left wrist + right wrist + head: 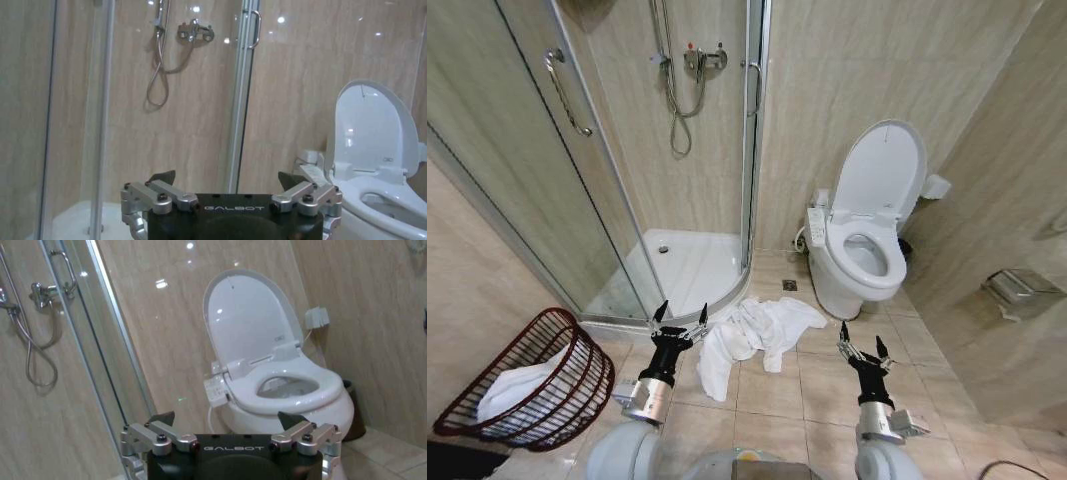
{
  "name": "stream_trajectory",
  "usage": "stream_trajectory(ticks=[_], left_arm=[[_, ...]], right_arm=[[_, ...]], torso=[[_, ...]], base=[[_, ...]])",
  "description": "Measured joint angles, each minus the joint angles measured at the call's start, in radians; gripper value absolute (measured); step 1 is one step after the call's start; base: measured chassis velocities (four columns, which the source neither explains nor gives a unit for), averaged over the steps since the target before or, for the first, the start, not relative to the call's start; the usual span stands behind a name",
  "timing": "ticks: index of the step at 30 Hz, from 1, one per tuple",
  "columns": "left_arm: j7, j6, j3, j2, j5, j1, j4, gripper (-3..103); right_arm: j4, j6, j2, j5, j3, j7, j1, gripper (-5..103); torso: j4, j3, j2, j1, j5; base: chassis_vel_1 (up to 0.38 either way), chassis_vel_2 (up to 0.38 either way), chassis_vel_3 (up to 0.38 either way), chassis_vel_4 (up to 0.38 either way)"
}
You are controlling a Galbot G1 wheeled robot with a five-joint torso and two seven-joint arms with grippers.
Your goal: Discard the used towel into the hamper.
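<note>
Bathroom floor, tiled: a crumpled white towel (752, 340) lies on the tiles btwn the shower enclosure (627, 170) and the toilet (867, 230), whose lid stands up. The hamper (532, 385), a dark reddish-brown wire basket, sits tilted at the robot's left, near the shower's base, w/ white cloth (512, 392) already inside. Left gripper (679, 317) is raised just beside the towel's left edge, fingers spread, grasping nothing. Right gripper (863, 345) is held up on the towel's other side, near the toilet base, also released and empty. In the left wrist view the shower hose (160, 75) hangs behind glass.
</note>
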Motion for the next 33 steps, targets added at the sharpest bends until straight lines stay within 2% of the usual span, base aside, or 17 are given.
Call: stream_trajectory(ticks=[9, 22, 33], left_arm=[[0.0, 0.0, 0.0, 0.0, 0.0, 0.0, 0.0, 100], [0.0, 0.0, 0.0, 0.0, 0.0, 0.0, 0.0, 100], [0.0, 0.0, 0.0, 0.0, 0.0, 0.0, 0.0, 100]], right_arm=[[-0.009, 0.012, 0.0, -0.006, -0.005, -0.022, -0.01, 100], [-0.003, 0.014, 0.0, 0.003, 0.001, -0.015, -0.021, 100], [-0.033, 0.051, 0.0, 0.006, -0.003, -0.017, -0.035, 100]], torso=[[0.0, -0.022, -0.039, -0.016, 0.0], [0.0, -0.056, -0.093, -0.037, 0.0001], [0.0, -0.065, -0.106, -0.041, 0.0]], base=[[0.0, 0.0, 0.0, 0.0], [0.0, 0.0, 0.0, 0.0], [0.0, 0.0, 0.0, 0.0]])
